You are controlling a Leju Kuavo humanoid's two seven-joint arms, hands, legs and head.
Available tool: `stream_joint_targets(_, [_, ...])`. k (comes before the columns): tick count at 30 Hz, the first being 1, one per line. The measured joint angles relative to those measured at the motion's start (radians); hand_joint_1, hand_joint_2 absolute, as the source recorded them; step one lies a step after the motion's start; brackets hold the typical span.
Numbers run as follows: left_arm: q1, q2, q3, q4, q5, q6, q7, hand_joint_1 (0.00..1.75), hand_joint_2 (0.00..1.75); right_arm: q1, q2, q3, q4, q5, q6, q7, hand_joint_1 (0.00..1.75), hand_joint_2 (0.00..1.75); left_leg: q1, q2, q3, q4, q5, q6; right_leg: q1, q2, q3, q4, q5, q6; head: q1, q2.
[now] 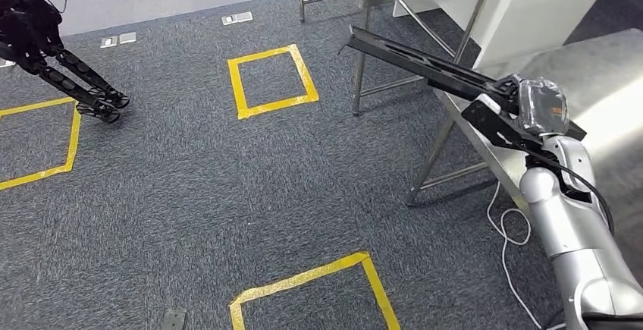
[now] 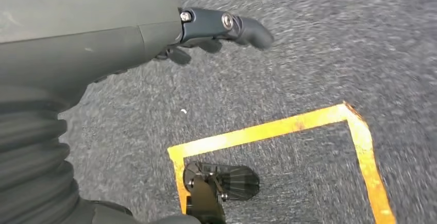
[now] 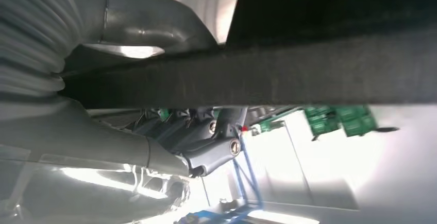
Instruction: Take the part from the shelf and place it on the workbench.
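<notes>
The right hand (image 1: 531,110) grasped the part (image 1: 425,64), a long black bar that ran up and to the left from the hand, its far end hanging in the air beside a metal table leg (image 1: 362,61). In the right wrist view the dark fingers (image 3: 206,136) curled around the bar (image 3: 309,80), which crossed the frame as a wide black band. The workbench (image 1: 606,95), a steel-topped surface, lay just under and beside the hand. The left hand (image 2: 216,28) hung over grey carpet (image 1: 189,193) marked with yellow tape squares (image 1: 271,80); its fingers were partly bent and held nothing, though how far they were closed I could not tell
</notes>
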State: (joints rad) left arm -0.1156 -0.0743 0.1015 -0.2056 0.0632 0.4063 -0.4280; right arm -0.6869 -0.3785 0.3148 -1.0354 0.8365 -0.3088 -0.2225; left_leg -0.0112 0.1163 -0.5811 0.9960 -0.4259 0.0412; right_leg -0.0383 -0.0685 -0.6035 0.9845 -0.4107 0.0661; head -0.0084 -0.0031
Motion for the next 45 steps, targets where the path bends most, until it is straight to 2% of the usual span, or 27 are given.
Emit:
stream_joint_targets(2, [0.0, 0.0, 0.0, 0.0, 0.0, 0.001, 0.0, 0.0, 1.75, 0.001, -0.001, -0.002, 0.002, 0.0, 0.001, -0.002, 1.75, 1.75, 0.005, 0.017, -0.001, 0.008, -0.006, -0.008, -0.002, 0.029, -0.005, 0.003, 0.003, -0.017, -0.005, 0.0])
stream_joint_targets(3, [-0.001, 0.0, 0.0, 0.0, 0.0, 0.002, 0.0, 0.0, 1.75, 0.0, -0.001, -0.004, 0.003, 0.0, 0.001, -0.003, 1.75, 1.75, 0.012, 0.005, -0.004, 0.021, -0.017, -0.013, -0.002, 0.041, -0.007, 0.003, 0.005, -0.023, -0.006, 0.0])
stream_joint_targets(4, [-0.001, -0.001, 0.0, 0.0, 0.0, 0.002, 0.0, 0.0, 1.75, -0.002, -0.001, -0.005, 0.004, 0.0, 0.001, -0.004, 1.75, 1.75, 0.018, -0.019, -0.014, 0.051, -0.04, -0.018, -0.003, 0.053, -0.008, 0.003, 0.008, -0.03, -0.006, 0.0])
stream_joint_targets(6, [0.001, -0.001, 0.0, 0.0, 0.0, 0.003, 0.0, 0.0, 1.75, -0.007, 0.003, -0.007, 0.005, 0.0, 0.002, -0.006, 1.75, 1.75, 0.025, -0.084, -0.061, 0.169, -0.114, -0.025, 0.0, 0.077, -0.01, 0.003, 0.012, -0.039, -0.008, 0.0])
stream_joint_targets(8, [0.005, -0.001, 0.0, 0.0, 0.001, 0.003, 0.0, 0.0, 1.75, -0.009, 0.009, -0.006, 0.008, 0.0, 0.004, -0.009, 1.75, 1.75, 0.024, -0.11, -0.116, 0.292, -0.165, -0.023, 0.007, 0.104, -0.012, 0.003, 0.015, -0.044, -0.008, 0.0])
stream_joint_targets(9, [0.006, -0.001, 0.0, 0.0, 0.002, 0.003, 0.0, 0.0, 1.75, -0.009, 0.011, -0.006, 0.01, 0.0, 0.004, -0.01, 1.75, 1.75, 0.023, -0.114, -0.125, 0.31, -0.162, -0.017, 0.011, 0.118, -0.012, 0.003, 0.016, -0.046, -0.008, 0.0])
stream_joint_targets(11, [0.007, -0.001, 0.0, 0.0, 0.002, 0.003, 0.0, 0.0, 1.75, -0.01, 0.014, -0.005, 0.013, 0.0, 0.006, -0.01, 1.75, 1.75, 0.018, -0.131, -0.09, 0.232, -0.105, 0.0, 0.017, 0.146, -0.013, 0.003, 0.019, -0.049, -0.008, 0.0])
stream_joint_targets(13, [0.007, 0.0, 0.0, 0.0, 0.003, 0.003, -0.002, 0.0, 1.75, -0.014, 0.016, -0.005, 0.014, 0.001, 0.006, -0.011, 1.75, 1.75, 0.015, -0.182, -0.025, 0.098, -0.045, 0.018, 0.019, 0.171, -0.014, 0.003, 0.023, -0.048, -0.007, 0.0])
stream_joint_targets(15, [0.008, 0.001, 0.001, 0.0, 0.003, 0.003, -0.004, 0.0, 1.75, -0.016, 0.02, -0.005, 0.016, 0.001, 0.006, -0.011, 1.75, 1.75, 0.01, -0.21, 0.005, 0.039, -0.028, 0.026, 0.015, 0.194, -0.019, 0.002, 0.03, -0.04, -0.008, 0.0])
stream_joint_targets(17, [0.007, 0.0, 0.001, 0.0, 0.004, 0.003, -0.005, 0.0, 1.75, -0.015, 0.018, -0.005, 0.017, 0.002, 0.006, -0.012, 1.75, 1.75, 0.007, -0.187, 0.009, 0.026, -0.02, 0.03, 0.013, 0.212, -0.027, -0.001, 0.037, -0.028, -0.01, 0.0])
stream_joint_targets(19, [0.005, -0.002, 0.002, -0.001, 0.004, 0.003, -0.006, 0.0, 1.75, -0.018, 0.013, -0.006, 0.019, 0.002, 0.006, -0.012, 1.75, 1.75, 0.008, -0.159, 0.014, 0.002, -0.004, 0.035, 0.018, 0.169, -0.05, 0.026, 0.022, -0.027, -0.007, 0.0])
stream_joint_targets(21, [0.007, -0.003, 0.003, -0.001, 0.004, 0.003, -0.007, 0.0, 1.75, -0.025, 0.011, -0.007, 0.02, 0.002, 0.006, -0.012, 1.75, 1.75, 0.006, -0.132, 0.011, -0.01, 0.007, 0.037, 0.02, 0.102, -0.104, 0.131, -0.032, -0.035, -0.003, 0.0])
stream_joint_targets(23, [0.009, -0.004, 0.004, -0.002, 0.004, 0.003, -0.007, 0.0, 1.75, -0.026, 0.013, -0.006, 0.024, 0.002, 0.006, -0.012, 1.75, 1.75, 0.004, -0.103, 0.002, -0.01, 0.01, 0.038, 0.016, 0.081, -0.159, 0.26, -0.084, -0.033, -0.001, 0.0])
stream_joint_targets(24, [0.009, -0.005, 0.004, -0.002, 0.005, 0.003, -0.007, 0.0, 1.75, -0.025, 0.014, -0.006, 0.027, 0.003, 0.007, -0.012, 1.75, 1.75, 0.004, -0.088, -0.001, -0.01, 0.011, 0.037, 0.014, 0.078, -0.166, 0.287, -0.092, -0.026, -0.001, 0.0])
stream_joint_targets(25, [0.009, -0.006, 0.004, -0.002, 0.005, 0.003, -0.007, 0.0, 1.75, -0.025, 0.014, -0.005, 0.029, 0.004, 0.007, -0.012, 1.75, 1.75, 0.005, -0.074, -0.002, -0.009, 0.012, 0.035, 0.012, 0.074, -0.151, 0.272, -0.085, -0.016, 0.0, 0.0])
stream_joint_targets(26, [0.009, -0.007, 0.004, -0.002, 0.005, 0.003, -0.007, 0.0, 1.75, -0.026, 0.015, -0.005, 0.031, 0.004, 0.008, -0.012, 1.75, 1.75, 0.005, -0.059, -0.003, -0.009, 0.011, 0.034, 0.01, 0.063, -0.115, 0.215, -0.066, -0.005, 0.001, 0.0])
stream_joint_targets(28, [0.008, -0.008, 0.004, -0.002, 0.005, 0.003, -0.007, 0.0, 1.75, -0.033, 0.016, -0.005, 0.034, 0.005, 0.009, -0.012, 1.75, 1.75, 0.001, -0.033, -0.005, -0.004, 0.009, 0.026, 0.014, 0.01, -0.025, 0.066, -0.025, 0.004, 0.003, 0.0])
stream_joint_targets(30, [0.008, -0.009, 0.005, -0.002, 0.005, 0.003, -0.007, 0.0, 1.75, -0.04, 0.017, -0.005, 0.037, 0.007, 0.01, -0.012, 1.75, 1.75, -0.006, -0.011, -0.006, 0.002, 0.005, 0.016, 0.023, -0.015, 0.014, -0.006, -0.007, -0.007, 0.002, 0.0])
stream_joint_targets(31, [0.007, -0.009, 0.005, -0.002, 0.005, 0.003, -0.007, 0.0, 1.75, -0.041, 0.017, -0.005, 0.039, 0.007, 0.01, -0.012, 1.75, 1.75, -0.008, 0.0, -0.006, 0.003, 0.005, 0.013, 0.027, -0.003, 0.014, -0.007, -0.004, -0.015, 0.001, 0.0])
stream_joint_targets(33, [0.007, -0.009, 0.005, -0.002, 0.005, 0.003, -0.008, 0.0, 1.75, -0.041, 0.017, -0.005, 0.042, 0.008, 0.01, -0.013, 1.75, 1.75, -0.004, 0.007, -0.007, 0.011, -0.004, 0.005, 0.016, 0.024, 0.011, -0.01, 0.002, -0.027, 0.0, 0.0])
stream_joint_targets(35, [0.007, -0.008, 0.005, -0.003, 0.005, 0.003, -0.008, 0.0, 1.75, -0.044, 0.018, -0.005, 0.043, 0.01, 0.01, -0.013, 1.75, 1.75, 0.007, -0.04, -0.029, 0.073, -0.051, -0.006, 0.005, 0.047, 0.011, -0.013, 0.008, -0.044, 0.0, 0.0])
stream_joint_targets(37, [0.008, -0.009, 0.006, -0.003, 0.005, 0.003, -0.008, 0.0, 1.75, -0.047, 0.024, -0.004, 0.044, 0.011, 0.01, -0.013, 1.75, 1.75, 0.016, -0.099, -0.082, 0.208, -0.126, -0.016, 0.005, 0.069, 0.009, -0.013, 0.012, -0.056, -0.001, 0.0])
stream_joint_targets(39, [0.009, -0.009, 0.006, -0.003, 0.005, 0.003, -0.008, 0.0, 1.75, -0.047, 0.029, -0.002, 0.048, 0.012, 0.01, -0.015, 1.75, 1.75, 0.021, -0.116, -0.126, 0.311, -0.161, -0.022, 0.007, 0.097, 0.008, -0.011, 0.013, -0.058, -0.001, 0.0])
stream_joint_targets(40, [0.009, -0.009, 0.006, -0.003, 0.005, 0.003, -0.008, 0.0, 1.75, -0.047, 0.03, -0.001, 0.05, 0.012, 0.01, -0.016, 1.75, 1.75, 0.023, -0.117, -0.125, 0.311, -0.149, -0.023, 0.007, 0.111, 0.009, -0.01, 0.014, -0.058, -0.001, 0.0])
stream_joint_targets(42, [0.009, -0.009, 0.006, -0.003, 0.005, 0.003, -0.008, 0.0, 1.75, -0.048, 0.032, 0.001, 0.053, 0.012, 0.009, -0.017, 1.75, 1.75, 0.03, -0.133, -0.073, 0.204, -0.08, -0.022, 0.005, 0.138, 0.009, -0.005, 0.014, -0.057, -0.001, 0.0])
stream_joint_targets(44, [0.009, -0.009, 0.006, -0.003, 0.005, 0.003, -0.008, 0.0, 1.75, -0.054, 0.034, 0.002, 0.056, 0.012, 0.008, -0.019, 1.75, 1.75, 0.038, -0.179, -0.015, 0.081, -0.03, -0.022, 0.007, 0.164, 0.003, 0.0, 0.016, -0.052, -0.001, 0.0])
stream_joint_targets(45, [0.009, -0.009, 0.006, -0.003, 0.005, 0.003, -0.008, 0.0, 1.75, -0.057, 0.034, 0.002, 0.057, 0.012, 0.008, -0.02, 1.75, 1.75, 0.039, -0.194, -0.002, 0.048, -0.022, -0.023, 0.008, 0.176, -0.004, 0.001, 0.02, -0.046, -0.001, 0.0])
